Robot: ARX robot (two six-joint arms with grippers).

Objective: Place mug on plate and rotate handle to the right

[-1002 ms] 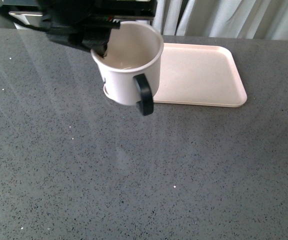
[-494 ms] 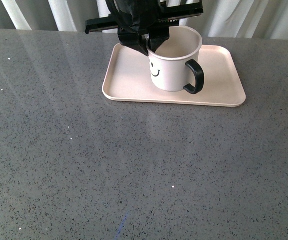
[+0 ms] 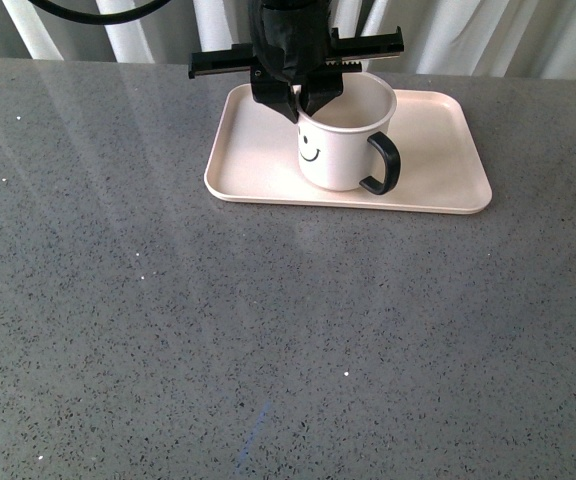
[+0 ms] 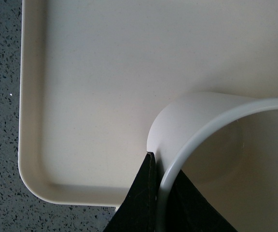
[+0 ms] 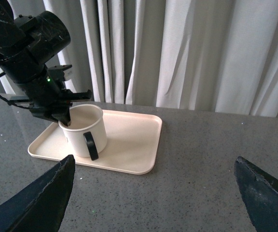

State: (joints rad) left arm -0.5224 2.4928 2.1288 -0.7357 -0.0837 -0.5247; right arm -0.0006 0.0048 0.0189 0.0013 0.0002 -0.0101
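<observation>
**Mug on the plate, handle to the right; only the release looks left**

Front view: the white mug [image 3: 340, 140] stands upright near the middle of the pale pink plate [image 3: 438, 150], which lies on the grey speckled surface [image 3: 268, 330]. The black handle [image 3: 386, 165] points to the robot's right, angled slightly toward the camera, and the smiley face [image 3: 310, 148] shows on the mug's left front. The left end effector [image 3: 303, 100] comes down from above and is clamped on the mug's rim at its back-left edge.

Left wrist view: two black fingers [image 4: 139, 203] straddle the mug's wall [image 4: 187, 125], one outside and one inside. The mug's base appears to meet the floor of the plate [image 4: 105, 72] near a rounded corner, so it looks set down rather than hanging.

Right wrist view: the right end effector [image 5: 154, 164] is spread wide and holds nothing, well apart from the plate [image 5: 134, 140]. White curtains [image 5: 177, 48] hang behind.

Judged from this, placing and turning are essentially done. What remains is for the left arm to let go and lift clear without dragging the mug.
</observation>
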